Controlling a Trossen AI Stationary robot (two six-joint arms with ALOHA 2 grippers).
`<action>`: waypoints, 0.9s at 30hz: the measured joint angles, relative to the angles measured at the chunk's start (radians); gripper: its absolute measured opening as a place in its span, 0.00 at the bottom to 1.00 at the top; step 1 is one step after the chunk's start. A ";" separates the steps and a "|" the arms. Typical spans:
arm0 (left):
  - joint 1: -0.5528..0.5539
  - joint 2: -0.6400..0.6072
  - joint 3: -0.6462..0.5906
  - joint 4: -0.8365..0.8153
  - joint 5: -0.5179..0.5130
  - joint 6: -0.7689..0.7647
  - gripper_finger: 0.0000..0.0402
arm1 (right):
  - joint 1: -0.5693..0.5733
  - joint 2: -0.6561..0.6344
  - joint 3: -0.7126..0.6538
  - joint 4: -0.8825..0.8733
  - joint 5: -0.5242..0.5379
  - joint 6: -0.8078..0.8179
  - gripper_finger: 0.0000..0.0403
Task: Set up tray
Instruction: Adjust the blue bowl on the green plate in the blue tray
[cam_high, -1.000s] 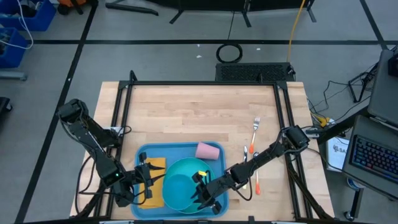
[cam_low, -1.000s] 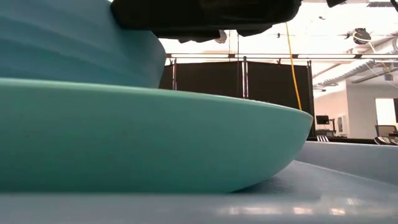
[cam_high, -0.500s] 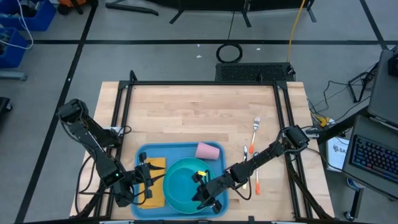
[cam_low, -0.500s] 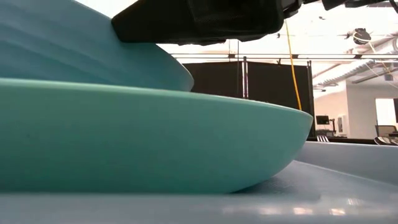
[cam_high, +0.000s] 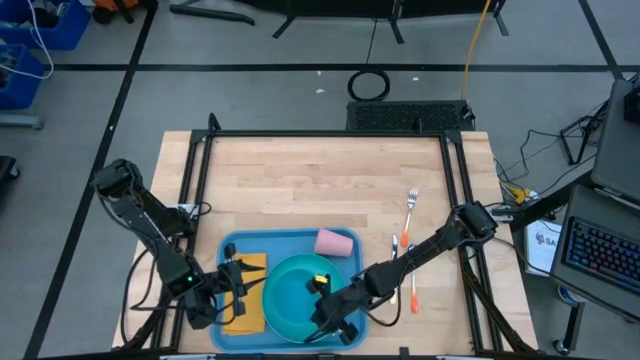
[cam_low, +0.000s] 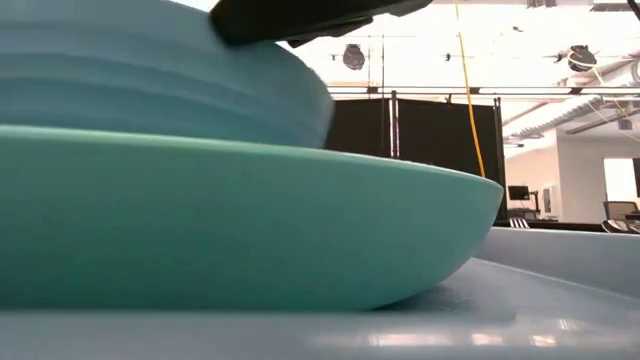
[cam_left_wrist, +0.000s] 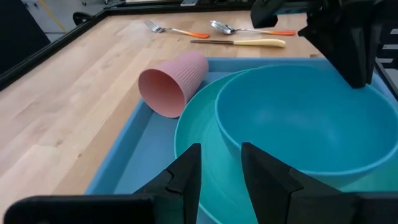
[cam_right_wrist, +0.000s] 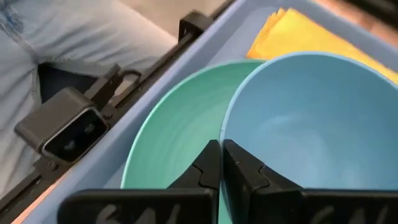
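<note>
The right hand (cam_high: 335, 322) is clenched on the rim of a blue bowl (cam_left_wrist: 298, 118), its two fingers (cam_right_wrist: 211, 165) pinching the wall from either side, and the bowl sits inside the turquoise plate (cam_high: 300, 300). That plate lies on the blue tray (cam_high: 235, 250), which rests at the near edge of the bench (cam_high: 320, 180). The left hand (cam_high: 232, 290) waits at the tray's left end over the orange napkin (cam_high: 246, 300), fingers parted and holding nothing. A pink cup (cam_left_wrist: 174, 81) lies on its side on the tray, just beyond the plate. A fork (cam_high: 409, 212), a spoon (cam_left_wrist: 249, 28) and a knife (cam_left_wrist: 239, 42) lie on the bench to the right of the tray, apart from it.

The low view suggests the bowl is tilted rather than seated flat. If the hand lets go while it leans, the bowl may rock or slide across the smooth plate. A pinch on a thin rim can also drag the bowl sideways when it opens, nudging the plate toward the cup.
</note>
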 joint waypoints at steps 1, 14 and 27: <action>0.001 0.000 -0.004 0.008 0.003 0.003 0.30 | 0.000 0.000 0.008 -0.017 0.000 0.011 0.00; 0.005 0.000 -0.010 0.010 0.007 0.003 0.30 | 0.007 -0.015 0.011 -0.111 -0.004 0.088 0.00; 0.005 0.000 -0.010 0.010 0.007 0.003 0.30 | 0.016 -0.073 0.011 -0.135 -0.024 0.131 0.00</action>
